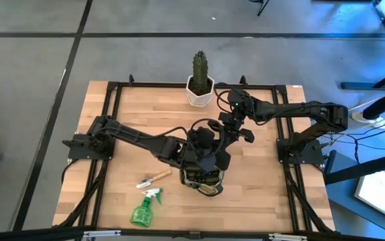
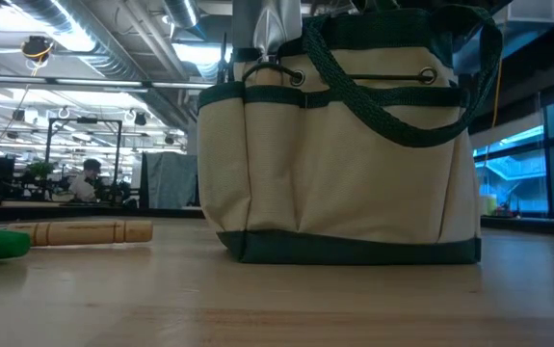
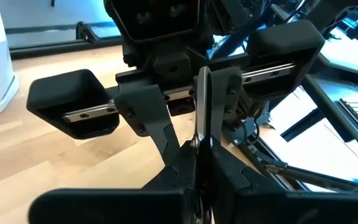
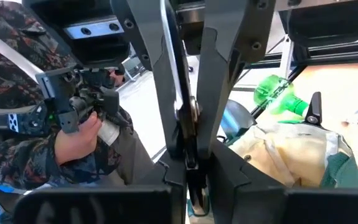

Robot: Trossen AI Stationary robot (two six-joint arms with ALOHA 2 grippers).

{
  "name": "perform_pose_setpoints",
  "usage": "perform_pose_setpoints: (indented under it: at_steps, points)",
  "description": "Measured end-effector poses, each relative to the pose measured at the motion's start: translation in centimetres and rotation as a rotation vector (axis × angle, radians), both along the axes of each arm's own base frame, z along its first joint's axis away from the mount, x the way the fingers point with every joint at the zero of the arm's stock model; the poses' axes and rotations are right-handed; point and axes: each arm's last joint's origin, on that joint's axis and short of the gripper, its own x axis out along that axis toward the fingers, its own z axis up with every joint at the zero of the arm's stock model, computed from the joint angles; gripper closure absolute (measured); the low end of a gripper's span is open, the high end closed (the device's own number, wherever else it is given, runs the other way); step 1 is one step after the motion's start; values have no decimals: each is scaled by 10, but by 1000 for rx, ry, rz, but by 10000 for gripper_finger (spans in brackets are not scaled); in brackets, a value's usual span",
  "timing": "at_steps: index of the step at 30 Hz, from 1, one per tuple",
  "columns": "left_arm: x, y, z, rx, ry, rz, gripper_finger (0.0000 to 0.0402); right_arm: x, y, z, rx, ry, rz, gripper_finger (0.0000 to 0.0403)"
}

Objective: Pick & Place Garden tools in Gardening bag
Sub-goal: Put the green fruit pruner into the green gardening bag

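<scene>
Wooden table (image 1: 259, 194): bag (image 1: 203, 177) near front centre, left gripper (image 1: 205, 163) shut over it, right gripper (image 1: 231, 131) pinched shut just behind, both gripping a thin metal tool. Bottle (image 1: 144, 209) and trowel (image 1: 153, 179) lie left of bag.

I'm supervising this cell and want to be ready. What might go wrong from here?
1. The left gripper and right gripper both clamp the same thin metal tool, nose to nose above the gardening bag; an uneven pull might twist or drop it.
2. The soft bag could tip or slide if the tool snags its rim.
</scene>
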Motion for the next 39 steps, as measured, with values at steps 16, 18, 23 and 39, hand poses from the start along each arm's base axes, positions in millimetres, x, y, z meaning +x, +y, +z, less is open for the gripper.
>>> perform_pose_setpoints:
  at_steps: [16,18,23,39]
  points:
    - [-14,-9,31,85,-60,-91,393,-4,3,4,105,132,137,258]
    - [-16,-9,36,81,-69,-123,393,-7,4,9,108,131,148,257]
    - [-20,-10,49,85,-76,-257,393,-19,7,27,109,113,173,255]
    - [-3,8,60,96,-204,-1019,393,-70,37,76,99,106,178,254]
